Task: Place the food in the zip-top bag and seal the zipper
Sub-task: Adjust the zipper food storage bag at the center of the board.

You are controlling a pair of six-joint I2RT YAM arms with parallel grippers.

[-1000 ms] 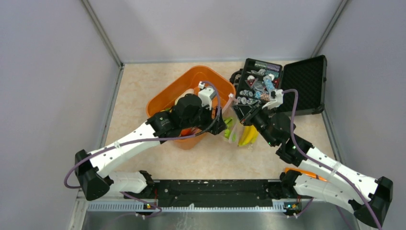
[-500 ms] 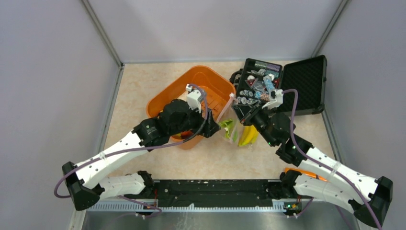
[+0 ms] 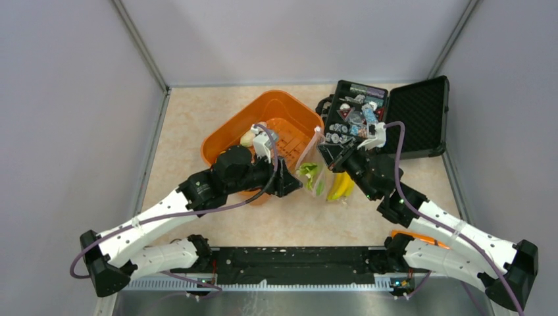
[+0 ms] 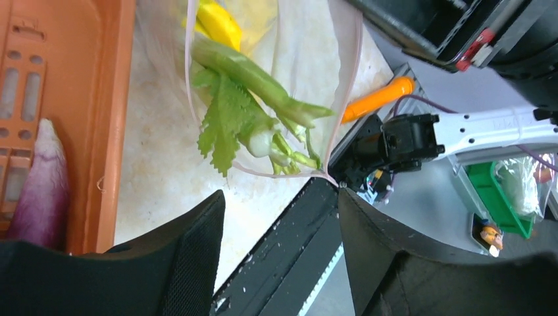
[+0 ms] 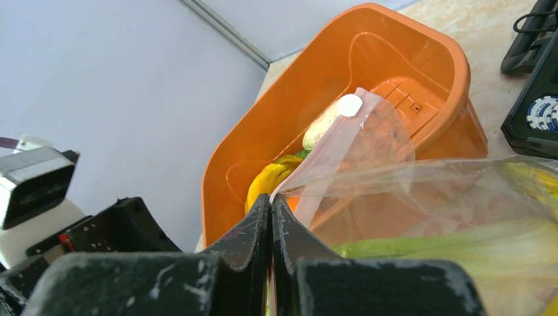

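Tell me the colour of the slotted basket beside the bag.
Orange; the basket shows best in the right wrist view.

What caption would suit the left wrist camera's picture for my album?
Open left gripper faces the zip-top bag holding green stalks and a banana; a purple-and-white vegetable lies in the orange basket.

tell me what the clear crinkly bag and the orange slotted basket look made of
The clear crinkly bag: thin, glossy plastic film, seemingly; it wrinkles and the greens show through. The orange slotted basket: probably rigid moulded plastic, smooth with slight sheen, slots moulded into its base.
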